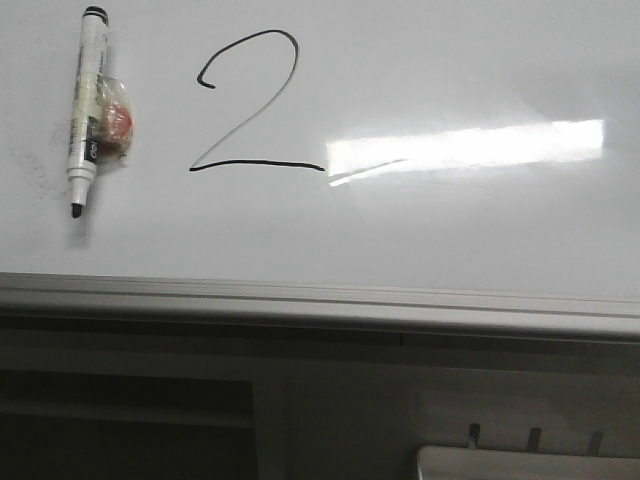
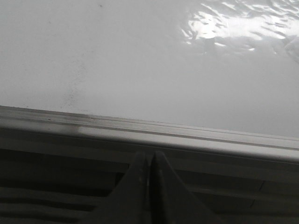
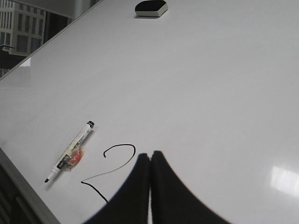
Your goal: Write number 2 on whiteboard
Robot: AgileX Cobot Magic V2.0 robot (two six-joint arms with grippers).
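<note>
1. In our right wrist view, the right gripper (image 3: 150, 161) hovers over the whiteboard (image 3: 210, 84), its fingers pressed together, holding nothing.
2. Our left gripper (image 2: 150, 161) is likewise closed and empty, just off the board's grey edge rail (image 2: 140, 128).
3. The number 2 (image 1: 247, 105) lies drawn beside the right gripper's tips, partly hidden behind them.
4. It is a thin black figure: hooked top, diagonal stroke, flat base.
5. At its 9 o'clock in the front view lies an uncapped marker (image 1: 86, 105).
6. An eraser (image 3: 150, 8) rests well apart.
</note>
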